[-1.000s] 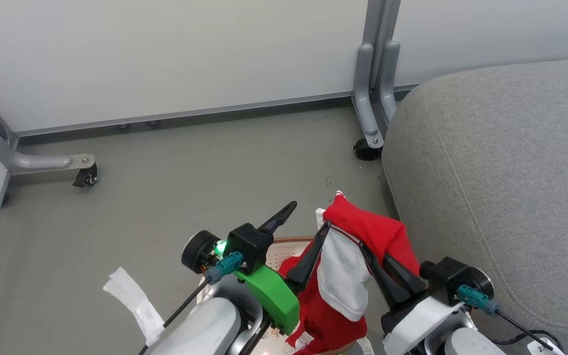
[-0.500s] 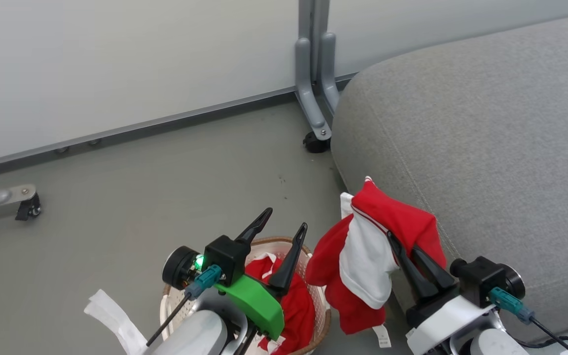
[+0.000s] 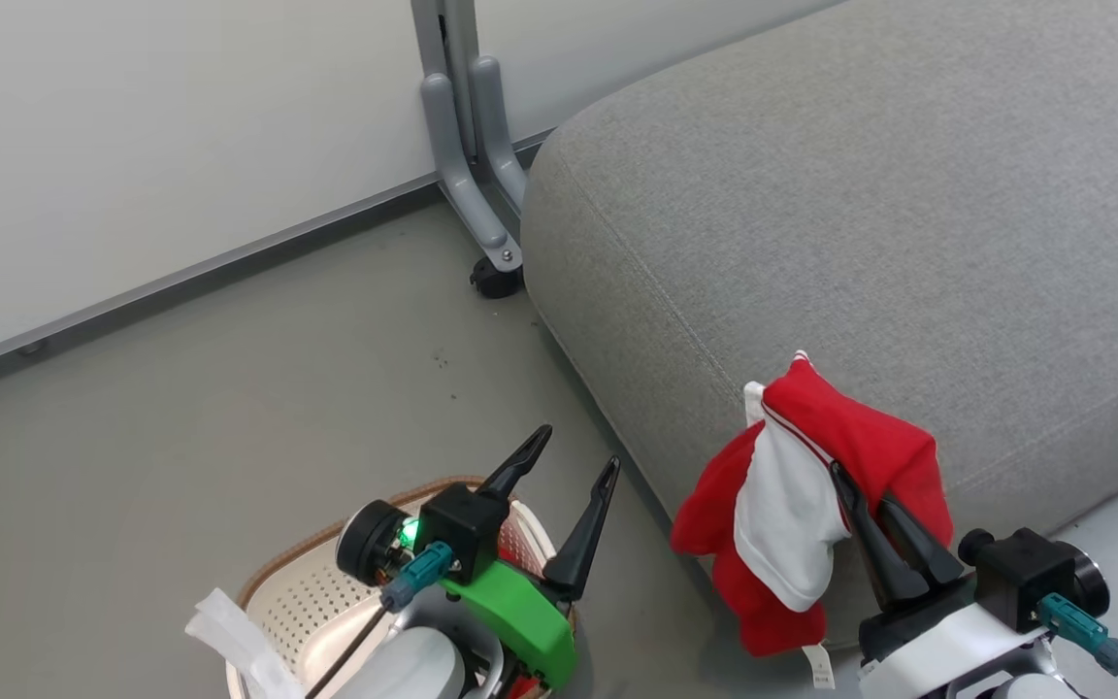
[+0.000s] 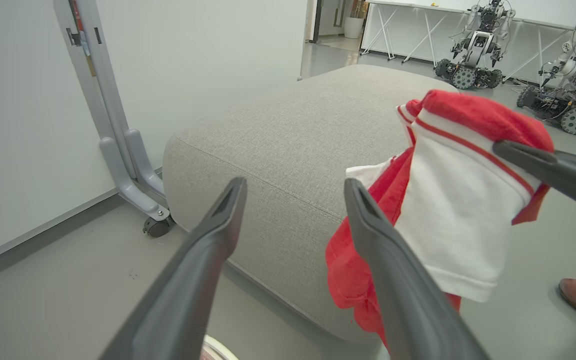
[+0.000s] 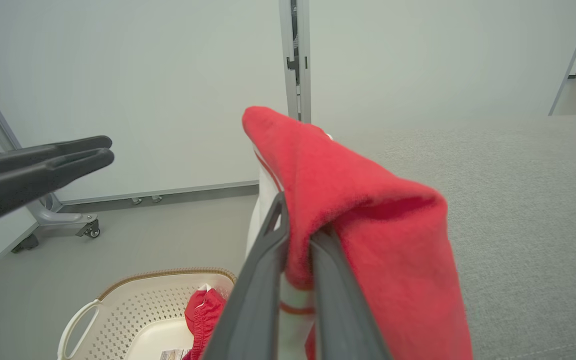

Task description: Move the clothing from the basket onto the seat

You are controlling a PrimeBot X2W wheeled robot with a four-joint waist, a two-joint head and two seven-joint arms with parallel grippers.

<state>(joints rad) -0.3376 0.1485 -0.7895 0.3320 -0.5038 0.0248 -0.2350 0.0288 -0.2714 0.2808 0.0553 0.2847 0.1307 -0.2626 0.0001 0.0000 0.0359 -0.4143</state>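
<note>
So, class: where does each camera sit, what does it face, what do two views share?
Head: on the head, looking down at large light grey fabric seat; left gripper, right gripper show.
Left wrist: along its open fingers, facing the seat.
Right wrist: along fingers shut on thin red-and-white garment, above cream perforated basket.
Shared: garment, seat.

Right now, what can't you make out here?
How much clothing is in the basket: head view, left arm covers it; right wrist view, bottom edge cuts it.
Far end of the seat: head view, frame edge cuts it.
Print on the held garment's tag: head view, too small.
</note>
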